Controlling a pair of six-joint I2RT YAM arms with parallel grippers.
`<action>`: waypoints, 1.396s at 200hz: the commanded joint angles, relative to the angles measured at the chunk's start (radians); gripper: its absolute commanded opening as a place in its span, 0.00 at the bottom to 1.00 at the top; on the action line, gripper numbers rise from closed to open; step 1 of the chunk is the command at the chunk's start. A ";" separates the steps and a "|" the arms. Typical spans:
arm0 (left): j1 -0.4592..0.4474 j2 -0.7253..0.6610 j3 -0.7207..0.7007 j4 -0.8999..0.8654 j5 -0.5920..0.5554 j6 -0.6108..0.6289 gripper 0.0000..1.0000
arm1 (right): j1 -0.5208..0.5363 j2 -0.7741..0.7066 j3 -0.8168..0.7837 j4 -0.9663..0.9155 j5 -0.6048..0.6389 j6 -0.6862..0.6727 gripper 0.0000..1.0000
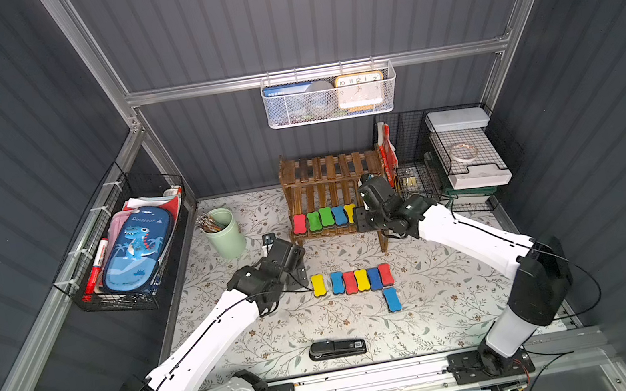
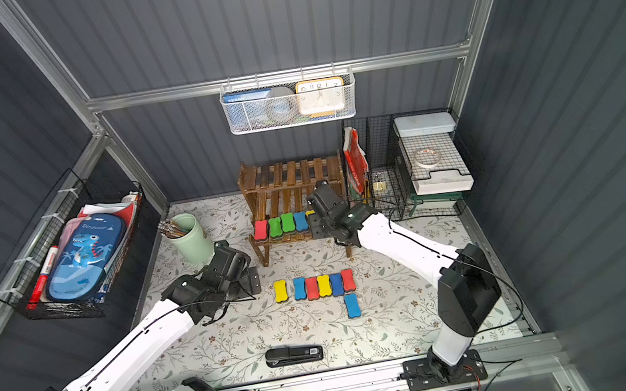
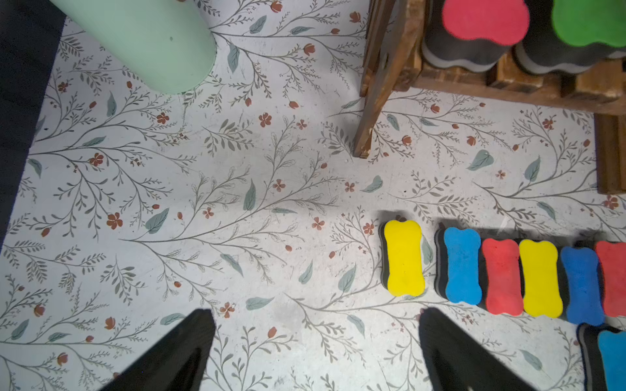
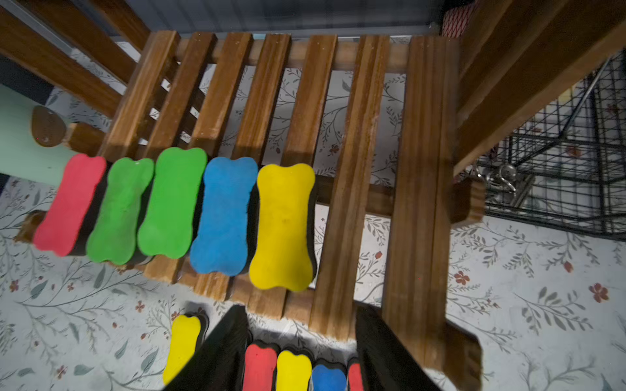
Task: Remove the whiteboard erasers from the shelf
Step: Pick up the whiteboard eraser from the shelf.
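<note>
The brown slatted shelf (image 1: pixel 330 166) stands at the back of the table. On its lower tier, side by side, sit a red eraser (image 1: pixel 299 224), two green erasers (image 1: pixel 320 218), a blue eraser (image 1: pixel 339 215) and a yellow eraser (image 4: pixel 284 226). Several more erasers (image 1: pixel 351 281) lie in a row on the table in front, and one blue eraser (image 1: pixel 392 299) lies apart. My right gripper (image 4: pixel 298 308) is open and empty just off the tier's front edge, beside the yellow eraser. Left of the row, my left gripper (image 3: pixel 316 311) hangs wide open over bare table.
A mint green cup (image 1: pixel 226 234) of pencils stands left of the shelf. A black stapler (image 1: pixel 337 347) lies near the front edge. A black wire-grid organizer (image 1: pixel 453 158) is close on the shelf's right. A wire basket (image 1: pixel 122 254) hangs on the left wall, a white mesh basket (image 1: pixel 330 95) on the back wall.
</note>
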 commanded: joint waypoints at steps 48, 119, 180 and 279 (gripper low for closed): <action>0.004 -0.012 0.008 -0.020 -0.006 0.015 0.99 | -0.018 0.078 0.065 0.088 -0.010 0.011 0.58; 0.004 -0.014 -0.005 -0.020 -0.010 0.014 0.99 | -0.031 0.123 0.089 0.087 -0.034 0.016 0.57; 0.005 -0.012 -0.008 -0.017 -0.012 0.012 0.99 | -0.035 0.144 0.082 0.078 -0.042 0.022 0.56; 0.006 -0.016 -0.017 -0.017 -0.009 0.006 0.99 | -0.044 0.162 0.116 0.023 -0.028 0.029 0.50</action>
